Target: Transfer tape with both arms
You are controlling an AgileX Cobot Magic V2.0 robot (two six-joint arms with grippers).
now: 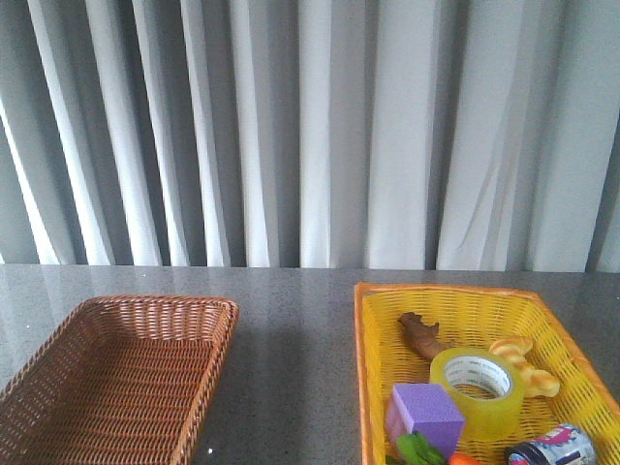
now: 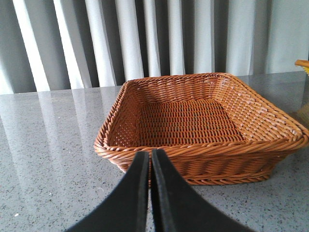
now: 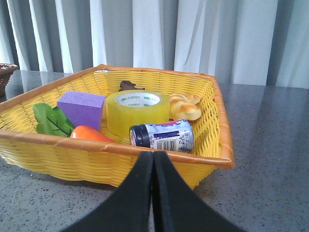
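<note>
The yellow tape roll (image 1: 478,390) with a white printed core lies flat in the yellow basket (image 1: 373,339) at the right. It also shows in the right wrist view (image 3: 137,112). My right gripper (image 3: 153,157) is shut and empty, just outside the yellow basket's near rim (image 3: 116,147), short of the tape. My left gripper (image 2: 150,155) is shut and empty, just in front of the empty brown wicker basket (image 2: 203,150). Neither arm shows in the front view.
In the yellow basket lie a purple cube (image 3: 81,108), green leaves (image 3: 52,121), an orange piece (image 3: 89,134), a small can on its side (image 3: 161,136), a twisted bread piece (image 3: 185,106) and a brown item (image 1: 422,334). The brown basket (image 1: 116,373) stands at the left. Grey curtains hang behind the table.
</note>
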